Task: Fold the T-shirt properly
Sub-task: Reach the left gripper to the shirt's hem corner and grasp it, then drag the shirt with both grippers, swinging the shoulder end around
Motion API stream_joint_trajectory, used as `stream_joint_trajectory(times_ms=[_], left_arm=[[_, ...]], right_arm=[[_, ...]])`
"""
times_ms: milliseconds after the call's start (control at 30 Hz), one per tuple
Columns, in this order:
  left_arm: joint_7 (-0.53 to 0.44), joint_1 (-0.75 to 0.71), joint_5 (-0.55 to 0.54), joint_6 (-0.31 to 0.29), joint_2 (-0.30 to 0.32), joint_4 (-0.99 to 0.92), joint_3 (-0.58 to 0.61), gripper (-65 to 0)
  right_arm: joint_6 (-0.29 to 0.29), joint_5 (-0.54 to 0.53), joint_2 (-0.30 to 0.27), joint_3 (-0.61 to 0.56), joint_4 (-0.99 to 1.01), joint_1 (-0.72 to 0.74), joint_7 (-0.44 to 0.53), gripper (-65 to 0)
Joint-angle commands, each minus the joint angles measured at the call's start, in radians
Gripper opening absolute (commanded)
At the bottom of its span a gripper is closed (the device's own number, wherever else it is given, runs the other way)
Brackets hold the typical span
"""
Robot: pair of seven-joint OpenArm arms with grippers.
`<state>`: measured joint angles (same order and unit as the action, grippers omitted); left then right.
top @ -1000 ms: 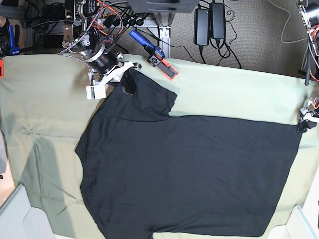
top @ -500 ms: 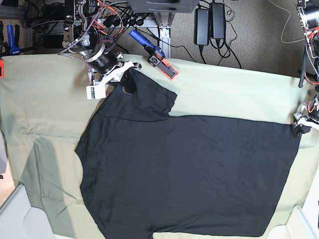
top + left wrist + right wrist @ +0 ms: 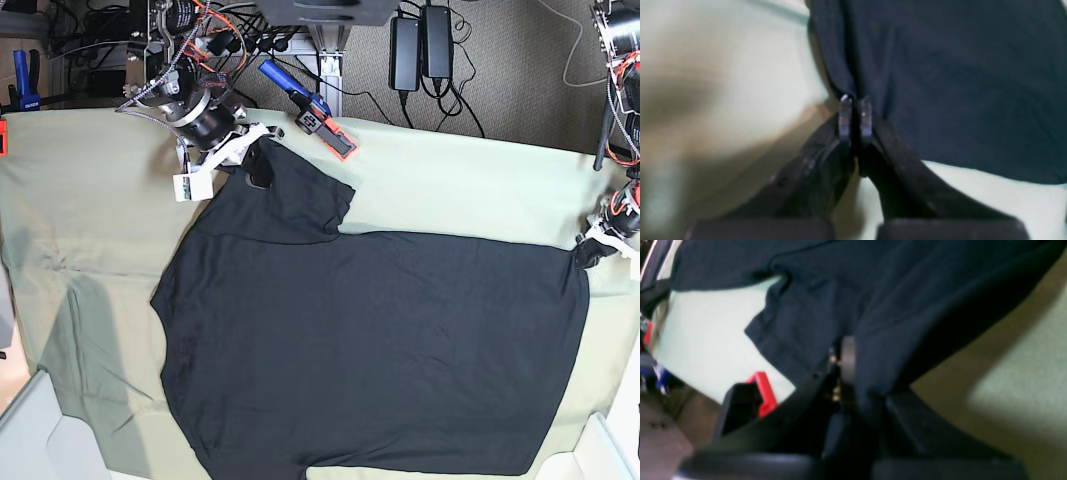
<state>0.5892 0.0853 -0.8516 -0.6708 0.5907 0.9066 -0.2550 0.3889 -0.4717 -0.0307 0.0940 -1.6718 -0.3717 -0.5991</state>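
Observation:
The black T-shirt (image 3: pixel 370 340) lies spread plain side up on the pale green cloth (image 3: pixel 90 200). My right gripper (image 3: pixel 255 160), at the base view's upper left, is shut on the shirt's shoulder and sleeve edge; the right wrist view shows fabric (image 3: pixel 873 306) pinched between its jaws. My left gripper (image 3: pixel 590 250), at the base view's right edge, is shut on the shirt's hem corner; in the left wrist view its fingertips (image 3: pixel 845 116) clamp the black fabric (image 3: pixel 957 83), lifted a little off the cloth.
A blue and orange-red tool (image 3: pixel 310 108) lies at the table's back edge, just behind the sleeve. Black power bricks (image 3: pixel 420 45) and cables sit on the floor behind. White bin edges (image 3: pixel 40 430) show at the front corners.
My left gripper has moved leftward to the hem corner and has just closed on it. My right gripper has held its place on the shoulder.

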Motion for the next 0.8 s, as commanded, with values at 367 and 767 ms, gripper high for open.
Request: stream_joint_trajectory(times_ms=[367,767], left_arm=[[0.103,-0.011,-0.187,-0.027,0.142,0.010,-0.009,-65.0],[0.095,0.006,-0.267,-0.027,0.143,0.011,-0.009,-65.0]], right_arm=[[0.012,-0.103,-0.085,0.063,-0.209,-0.126,-0.087,-65.0],[0.012,-0.138,-0.085,0.150,-0.246,0.006,-0.088,-65.0]])
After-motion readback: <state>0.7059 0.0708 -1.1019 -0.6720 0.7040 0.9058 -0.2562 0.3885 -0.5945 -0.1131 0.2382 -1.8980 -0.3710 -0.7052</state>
